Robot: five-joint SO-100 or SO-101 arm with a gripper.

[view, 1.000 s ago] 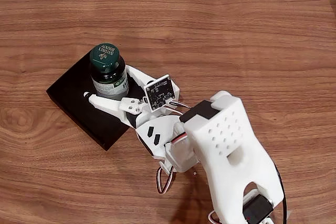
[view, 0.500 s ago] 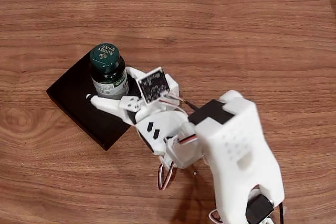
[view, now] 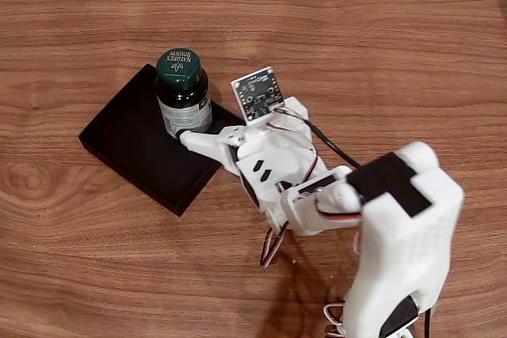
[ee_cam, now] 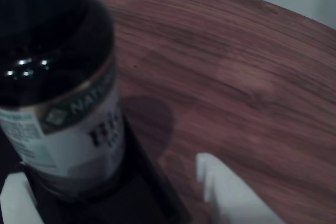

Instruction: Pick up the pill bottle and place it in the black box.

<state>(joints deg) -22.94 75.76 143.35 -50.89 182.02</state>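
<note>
The pill bottle (view: pixel 183 93), dark brown with a green printed cap and pale label, stands upright at the right corner of the black box (view: pixel 135 142). My gripper (view: pixel 203 129) is open around the bottle's lower body. One white finger (view: pixel 194 140) lies along the near side of the bottle. In the wrist view the bottle (ee_cam: pixel 63 87) looms at the left over the box floor (ee_cam: pixel 149 200). My gripper (ee_cam: pixel 110 177) shows one finger (ee_cam: pixel 13 198) at the bottle's base and the other finger (ee_cam: pixel 226 192) well apart from it on the right.
The wooden table (view: pixel 380 53) stretches bare to the right and behind the box, with its far edge along the top of the fixed view. My white arm (view: pixel 396 235) fills the lower right.
The gripper has drawn back to the right. The bottle now stands further right in the box. The box has shifted slightly right, and the arm's base has swung right.
</note>
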